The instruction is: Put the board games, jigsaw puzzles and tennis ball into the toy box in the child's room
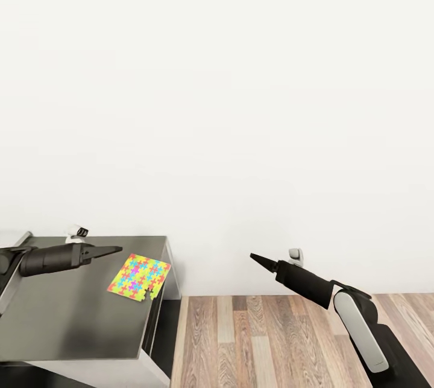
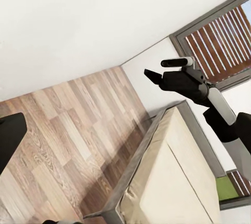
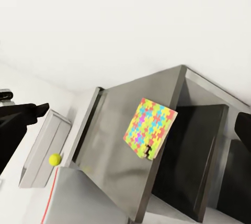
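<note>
From the head camera, a dark grey table [image 1: 72, 321] stands against the white wall, with a wood-plank floor [image 1: 271, 340] beside it. A brightly coloured jigsaw puzzle [image 1: 140, 277] lies flat near the table's far right corner, one piece missing at its near right edge. The left gripper [image 1: 111, 250] hangs over the table's far edge, just beside the puzzle and apart from it, fingers spread wide open and empty. The right gripper [image 1: 258, 258] hangs over the floor, well apart from the table, likewise open and empty.

The left wrist camera shows a bed [image 2: 172, 182] with a pale mattress, the floor, and the right gripper [image 2: 151, 75] in front of a slatted window [image 2: 222, 41].

The right wrist camera shows the puzzle [image 3: 149, 128] on the table, a tennis ball [image 3: 55, 158] beside a flat grey box-like item I cannot identify, and the left gripper's tip [image 3: 43, 107].

The puzzle seems the step in hand: next, bring the open left fingers over and catch its overhanging edge.
</note>
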### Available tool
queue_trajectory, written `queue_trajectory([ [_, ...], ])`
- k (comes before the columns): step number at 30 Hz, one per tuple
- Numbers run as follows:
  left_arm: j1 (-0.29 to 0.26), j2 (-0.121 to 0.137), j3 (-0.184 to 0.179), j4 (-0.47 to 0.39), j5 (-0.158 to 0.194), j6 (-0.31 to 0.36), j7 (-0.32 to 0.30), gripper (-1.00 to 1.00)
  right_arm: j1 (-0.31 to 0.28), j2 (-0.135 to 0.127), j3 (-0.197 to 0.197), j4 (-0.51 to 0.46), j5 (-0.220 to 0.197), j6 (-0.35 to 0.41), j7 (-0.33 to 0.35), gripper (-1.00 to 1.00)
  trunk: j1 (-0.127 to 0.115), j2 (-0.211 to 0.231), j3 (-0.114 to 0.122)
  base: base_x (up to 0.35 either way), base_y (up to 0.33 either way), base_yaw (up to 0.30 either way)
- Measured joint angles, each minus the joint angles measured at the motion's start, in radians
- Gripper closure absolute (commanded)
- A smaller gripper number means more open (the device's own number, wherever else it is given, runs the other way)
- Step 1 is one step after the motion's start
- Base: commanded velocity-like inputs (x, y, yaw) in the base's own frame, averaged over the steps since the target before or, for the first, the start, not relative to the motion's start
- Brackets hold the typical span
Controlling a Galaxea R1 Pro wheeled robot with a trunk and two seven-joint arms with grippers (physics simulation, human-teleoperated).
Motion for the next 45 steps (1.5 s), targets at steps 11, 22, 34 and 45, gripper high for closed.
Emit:
queue_trajectory([
  [11, 0.0, 0.0, 0.0, 0.001, 0.002, 0.0, 0.0, -1.0, -0.006, 0.005, -0.003, 0.033, -0.003, 0.01, -0.026, -1.0, 0.0, 0.0, 0.0, 0.0, 0.001, 0.0],
  [22, 0.0, -0.006, -0.001, -0.015, 0.002, 0.0, 0.0, -1.0, -0.008, 0.074, -0.003, 0.044, 0.0, -0.008, -0.054, -1.0, 0.0, 0.0, 0.0, 0.0, 0.0, 0.0],
  [34, 0.003, -0.047, -0.004, -0.169, 0.028, 0.057, 0.0, -1.0, -0.231, 0.206, -0.001, 0.586, -0.003, 0.003, -0.122, -1.0, 0.0, 0.0, 0.0, 0.0, 0.0, 0.0],
  [45, 0.005, -0.108, -0.007, -0.27, 0.046, 0.091, 0.0, -1.0, -0.294, 0.24, -0.003, 0.711, -0.01, 0.0, 0.031, -1.0, 0.0, 0.0, 0.0, 0.0, 0.0, 0.0],
])
